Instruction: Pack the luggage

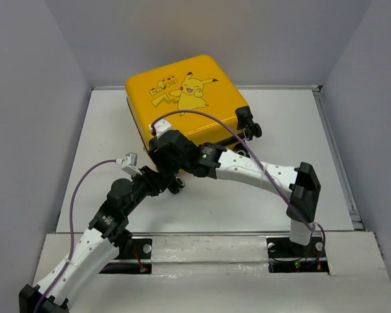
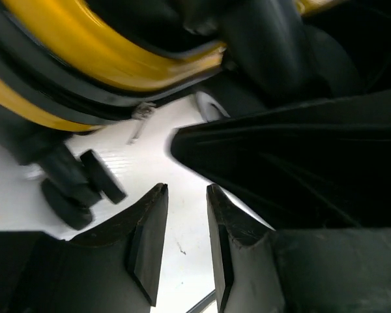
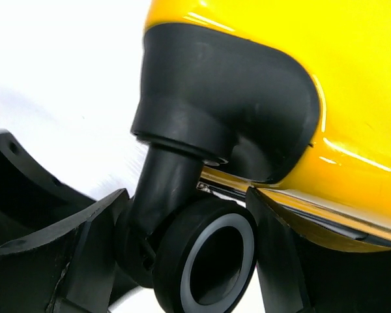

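Note:
The yellow luggage (image 1: 182,91) lies flat and closed at the back middle of the table, cartoon print up. Two caster wheels (image 1: 249,125) show at its near right corner. My right gripper (image 1: 161,147) is at its near left corner. In the right wrist view the right gripper (image 3: 182,254) is shut on a black caster wheel with a grey ring (image 3: 208,261), under the yellow shell (image 3: 352,78). My left gripper (image 1: 174,181) sits just in front of that corner. In the left wrist view the left gripper (image 2: 187,195) is open by a narrow gap and empty, below the shell (image 2: 111,62).
The white table (image 1: 202,202) is walled by grey panels left, right and behind. The right arm (image 1: 247,168) crosses the middle from its base at the right. In the left wrist view the right gripper's black body (image 2: 300,163) fills the right side.

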You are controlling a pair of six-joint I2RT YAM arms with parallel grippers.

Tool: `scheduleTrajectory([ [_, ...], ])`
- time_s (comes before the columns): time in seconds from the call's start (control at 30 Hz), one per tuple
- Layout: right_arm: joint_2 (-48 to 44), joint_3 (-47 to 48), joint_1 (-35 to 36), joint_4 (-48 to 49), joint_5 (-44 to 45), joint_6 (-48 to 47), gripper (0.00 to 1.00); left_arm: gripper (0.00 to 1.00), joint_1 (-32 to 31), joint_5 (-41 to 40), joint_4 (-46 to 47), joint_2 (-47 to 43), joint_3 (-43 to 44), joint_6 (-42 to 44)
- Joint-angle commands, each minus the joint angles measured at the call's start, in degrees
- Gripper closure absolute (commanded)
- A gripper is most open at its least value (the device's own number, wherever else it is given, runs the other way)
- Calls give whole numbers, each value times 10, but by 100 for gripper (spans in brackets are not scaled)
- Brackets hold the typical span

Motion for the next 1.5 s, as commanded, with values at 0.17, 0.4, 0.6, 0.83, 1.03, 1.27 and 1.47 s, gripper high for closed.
scheduleTrajectory([
  [0.17, 56, 176, 5, 67, -28, -57, 93, 60, -56, -135, 104, 54, -12, 35],
  [0.4, 34, 155, 5, 78, -17, -60, 93, 54, -59, -225, 57, 63, 4, 45],
  [0.6, -8, 91, 5, 104, -17, -47, 93, 38, -59, -218, 145, 114, -5, 65],
  [0.83, -27, 59, 5, 114, -28, -39, 93, 41, -59, -231, 273, 194, -2, 104],
  [1.03, -33, 36, 5, 129, -45, -32, 93, 45, -59, -182, 349, 242, 3, 98],
  [1.27, -34, 18, 5, 145, -59, -17, 93, 48, -59, -136, 416, 251, -10, 80],
  [1.47, -43, -14, 5, 194, -98, 7, 93, 47, -59, -145, 481, 275, -19, 46],
])
